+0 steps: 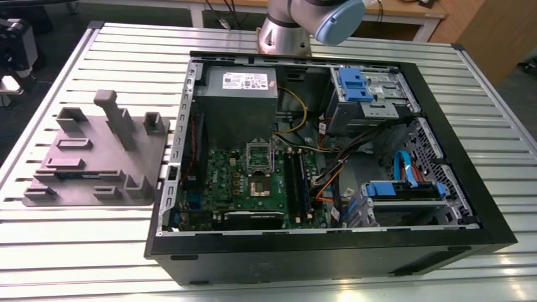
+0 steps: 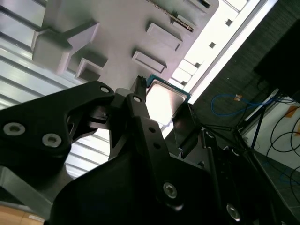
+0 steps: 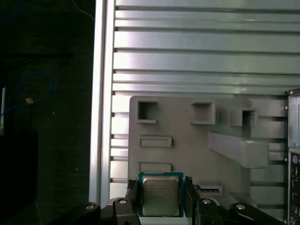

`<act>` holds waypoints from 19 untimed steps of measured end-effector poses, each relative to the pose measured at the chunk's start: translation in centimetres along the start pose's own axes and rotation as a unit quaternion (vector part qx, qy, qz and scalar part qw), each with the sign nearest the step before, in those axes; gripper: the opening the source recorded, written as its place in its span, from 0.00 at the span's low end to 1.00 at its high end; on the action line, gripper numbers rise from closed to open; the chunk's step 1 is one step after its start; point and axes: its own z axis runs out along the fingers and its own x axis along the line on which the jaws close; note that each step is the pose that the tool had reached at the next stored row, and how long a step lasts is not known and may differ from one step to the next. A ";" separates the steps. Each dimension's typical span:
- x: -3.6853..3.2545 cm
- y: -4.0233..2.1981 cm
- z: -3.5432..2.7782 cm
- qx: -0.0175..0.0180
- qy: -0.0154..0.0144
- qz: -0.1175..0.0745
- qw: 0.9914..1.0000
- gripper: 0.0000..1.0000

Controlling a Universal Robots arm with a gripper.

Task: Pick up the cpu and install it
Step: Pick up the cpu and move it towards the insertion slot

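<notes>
Grip on opposite edges: pinched cpu flat in gripper closed around it, above fixture tray, likely sparing contacts.

cpu clamped in gripper, black fingers tight against two opposite edges, silver top facing up at the lens (teal rim showing round it). Behind it is a grey fixture plate with square pockets, shallow rectangular slots and one long raised block. The plate lies on a ribbed aluminium table. Past the table edge there is dark floor with a looped blue cable. Corner of the computer case is near the plate.
</notes>
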 end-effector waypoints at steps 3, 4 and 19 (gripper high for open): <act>0.00 0.01 -0.23 0.000 0.000 0.000 1.000 0.47; 0.00 0.01 -0.36 0.000 0.000 0.000 1.000 0.47; 0.02 0.08 -2.42 0.000 0.000 0.000 1.000 0.47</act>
